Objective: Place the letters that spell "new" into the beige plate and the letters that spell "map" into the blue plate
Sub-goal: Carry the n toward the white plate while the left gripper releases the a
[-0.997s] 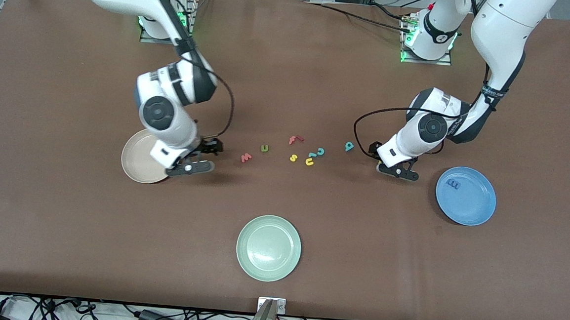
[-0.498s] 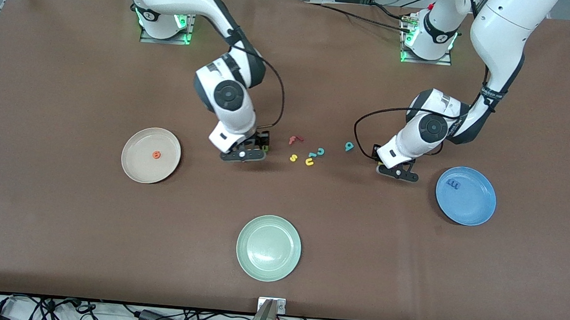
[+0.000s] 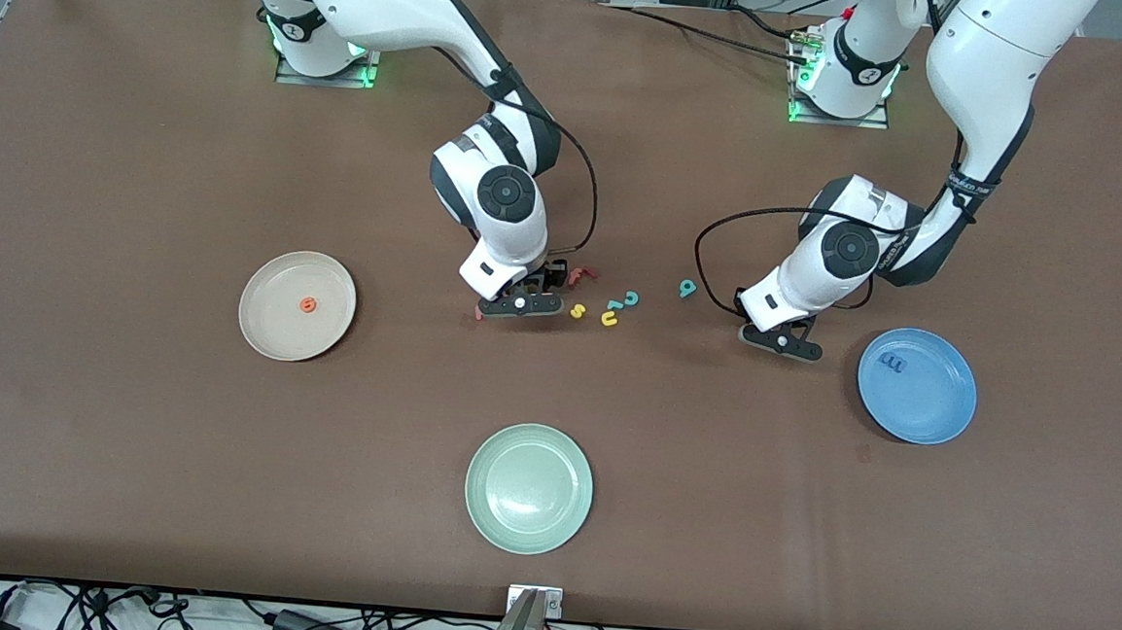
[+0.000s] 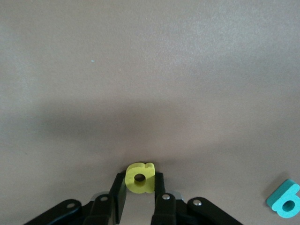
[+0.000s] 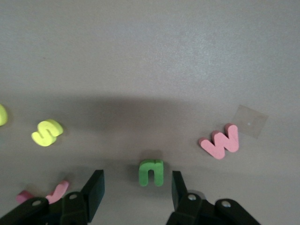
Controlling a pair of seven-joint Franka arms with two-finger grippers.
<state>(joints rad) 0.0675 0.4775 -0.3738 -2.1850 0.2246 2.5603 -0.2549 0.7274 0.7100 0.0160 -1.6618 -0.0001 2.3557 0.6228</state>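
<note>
Straddling green "n" (image 5: 151,172), right gripper (image 5: 136,190) is held open for pickup; yellow "a" (image 4: 139,177) is pinched by left gripper (image 4: 139,197) for blue plate (image 3: 935,416).

Showing matt brown table (image 3: 124,444) covering, faintly grainy. Looking like soft matt foam: yellow "a" (image 4: 139,177), green "n" (image 5: 151,172), dull-red "w" (image 5: 220,142), yellow "s" (image 5: 47,132). Catching soft sheen: pale green plate (image 3: 485,520), blue plate (image 3: 944,416); beige plate (image 3: 263,331) duller. Appearing smooth black plastic: right gripper fingers (image 5: 94,188).
</note>
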